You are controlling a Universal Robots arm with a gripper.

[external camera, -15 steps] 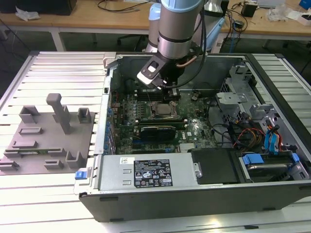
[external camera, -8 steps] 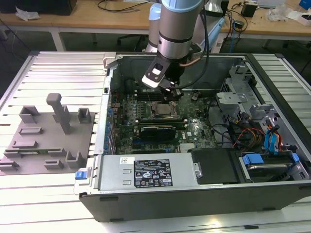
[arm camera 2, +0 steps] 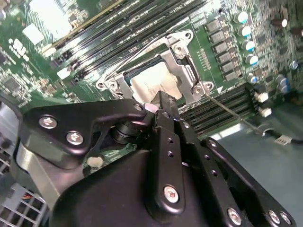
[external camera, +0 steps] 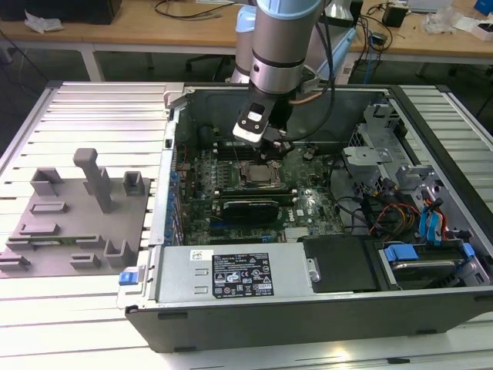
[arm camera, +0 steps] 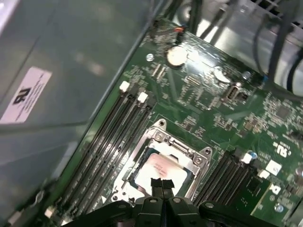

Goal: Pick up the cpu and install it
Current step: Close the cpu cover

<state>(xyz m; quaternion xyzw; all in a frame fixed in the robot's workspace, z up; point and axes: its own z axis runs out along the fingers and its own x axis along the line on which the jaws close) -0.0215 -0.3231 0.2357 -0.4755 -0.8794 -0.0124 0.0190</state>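
Open computer case (external camera: 323, 320) containing one motherboard (external camera: 308, 204). One cpu (arm camera: 158, 171) lay seated in the single socket frame (arm camera: 201, 160), silvery top upward. One bank of memory slots (arm camera: 113, 137) flanked it on each side, two banks in all. The gripper (arm camera: 162, 185) hung directly over the cpu, its two fingertips pressed together with nothing between them; contact with the chip could not be judged. One grey fixture plate (external camera: 77, 220) lay outside the case, at the exterior view's left.

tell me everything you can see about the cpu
The cpu is a small flat square chip with a silvery-white metal top. It lies level inside the metal socket frame on the green motherboard, between rows of dark memory slots. The gripper, fingers shut, hangs just over one edge; whether it touches cannot be told.
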